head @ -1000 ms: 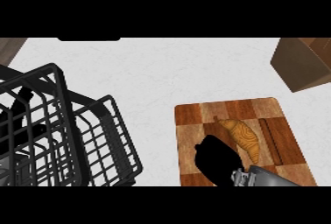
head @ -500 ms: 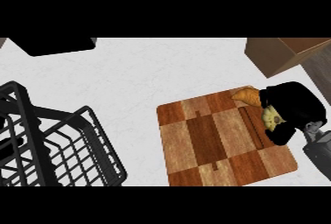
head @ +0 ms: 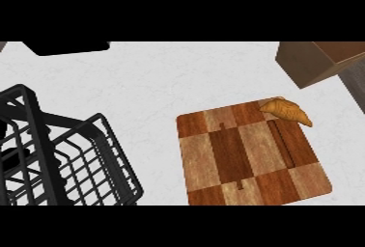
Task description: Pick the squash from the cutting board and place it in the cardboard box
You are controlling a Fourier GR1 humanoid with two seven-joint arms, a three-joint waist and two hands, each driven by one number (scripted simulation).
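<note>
The squash [head: 286, 110] is a small orange-tan piece lying on the far right corner of the wooden cutting board [head: 246, 154]. Nothing holds it or touches it. The cardboard box [head: 319, 59] stands on the counter just beyond the board, at the upper right, partly cut off by the view's edge; its opening is partly visible. Only the left hand shows in the head view, partly, through the basket at the left edge.
A black wire basket [head: 64, 159] fills the left side, close to the board's left edge. A dark flat object [head: 68, 47] lies at the top left. A grey-brown strip [head: 354, 86] runs down the right edge below the box. White counter [head: 178, 82] spreads between them.
The right hand that was curled round the squash at the board's far right has left the view. The squash now lies bare on that corner. The view has shifted.
</note>
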